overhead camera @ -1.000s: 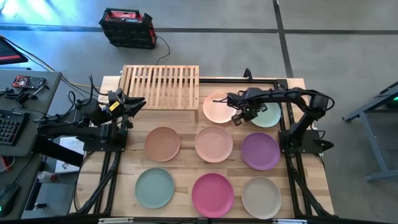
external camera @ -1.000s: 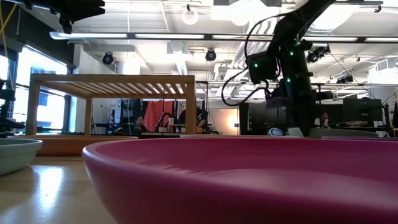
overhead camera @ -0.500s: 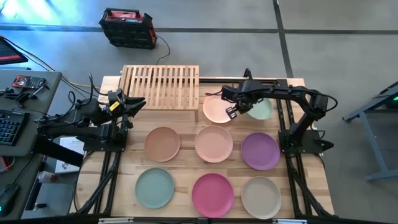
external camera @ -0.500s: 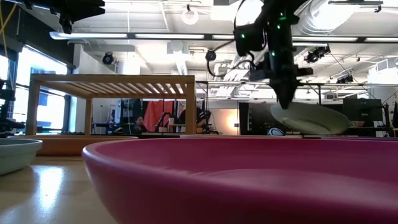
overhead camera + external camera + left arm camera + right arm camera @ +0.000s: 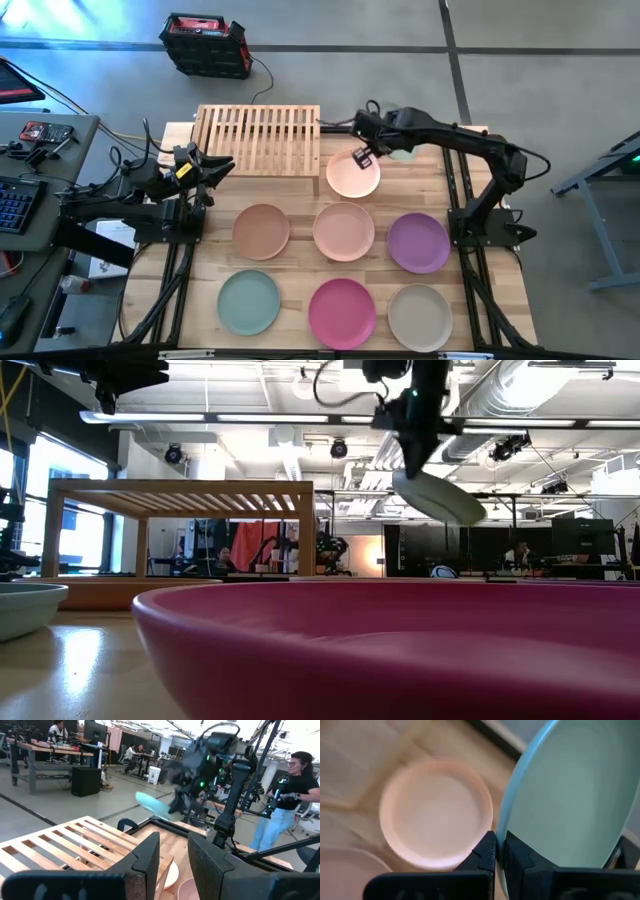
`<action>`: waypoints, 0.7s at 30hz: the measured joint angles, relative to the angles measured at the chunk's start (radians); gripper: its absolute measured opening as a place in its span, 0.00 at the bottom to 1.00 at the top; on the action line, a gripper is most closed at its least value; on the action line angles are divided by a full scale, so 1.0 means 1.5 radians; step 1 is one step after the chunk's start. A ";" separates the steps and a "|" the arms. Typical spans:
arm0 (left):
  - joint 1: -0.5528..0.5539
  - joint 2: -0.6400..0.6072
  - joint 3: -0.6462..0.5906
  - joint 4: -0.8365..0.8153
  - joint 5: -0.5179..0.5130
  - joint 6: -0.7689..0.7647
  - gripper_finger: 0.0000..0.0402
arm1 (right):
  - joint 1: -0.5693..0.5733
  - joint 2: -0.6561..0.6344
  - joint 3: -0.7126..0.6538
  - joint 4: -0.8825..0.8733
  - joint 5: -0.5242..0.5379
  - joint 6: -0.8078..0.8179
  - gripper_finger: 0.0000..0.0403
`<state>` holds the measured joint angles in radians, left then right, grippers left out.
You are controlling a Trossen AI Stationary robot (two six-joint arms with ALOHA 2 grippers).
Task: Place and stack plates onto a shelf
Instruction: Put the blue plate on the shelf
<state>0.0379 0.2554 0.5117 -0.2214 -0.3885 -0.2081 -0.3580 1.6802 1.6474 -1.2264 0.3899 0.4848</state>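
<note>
The right end effector (image 5: pixel 362 157) has swung left and upward since half a second ago: it now hangs in the upper middle of the high view, over the top edge of the round peach matte plate (image 5: pixel 353 174), just right of the low light-wood slatted shelf (image 5: pixel 258 138). Its fingers are clamped on the rim of the round sage green matte plate (image 5: pixel 438 497), which has left the bench (image 5: pixel 300 270) and, in the low view, rides tilted in the air at the upper centre, higher than before.

The shelf's slats carry no plate. Six plates lie flat on the bench in two rows: brown (image 5: pixel 261 231), pink (image 5: pixel 344 231) and purple (image 5: pixel 419 242) in the middle row, teal (image 5: pixel 249 302), magenta (image 5: pixel 342 313) and beige (image 5: pixel 420 317) along the bottom.

The left end effector (image 5: pixel 208 170) waits at the left edge of the bench, its fingers (image 5: pixel 142 862) slightly apart and empty.
</note>
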 joint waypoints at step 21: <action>0.000 0.000 0.000 0.000 0.000 0.000 0.22 | 0.005 0.003 0.125 0.331 -0.069 -0.585 0.00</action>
<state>0.0379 0.2552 0.5117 -0.2211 -0.3887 -0.2081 -0.3506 1.6848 1.8342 -0.7302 0.2861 -0.3933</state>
